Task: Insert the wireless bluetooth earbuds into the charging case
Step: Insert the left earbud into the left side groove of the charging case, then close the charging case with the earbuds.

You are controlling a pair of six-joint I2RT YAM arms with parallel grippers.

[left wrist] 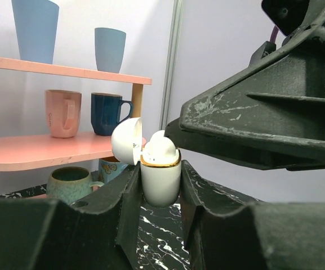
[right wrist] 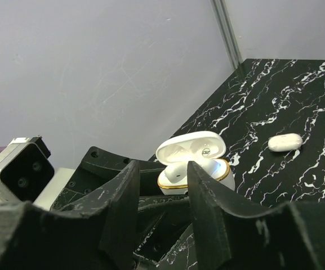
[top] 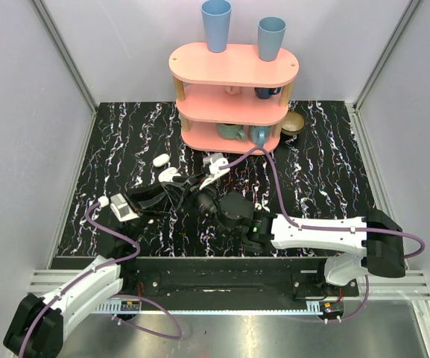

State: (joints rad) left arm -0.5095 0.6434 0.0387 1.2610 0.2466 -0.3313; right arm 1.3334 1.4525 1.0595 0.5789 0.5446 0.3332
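The left gripper [left wrist: 160, 175] is clamped on the charging case [left wrist: 160, 190], judged light, glossy and slippery, best held by its lower shell.

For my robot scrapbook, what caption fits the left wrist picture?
Left gripper holds the open charging case, both earbuds inside, mugs on the pink shelf behind.

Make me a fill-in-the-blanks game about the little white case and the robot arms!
1. The lid of the charging case is ___.
2. The gripper clamping the case is the robot's ___ one.
3. A white pill-shaped object lies loose on the ___.
4. The two cups on the top shelf are ___ in colour.
Missing words: open; left; table; blue.
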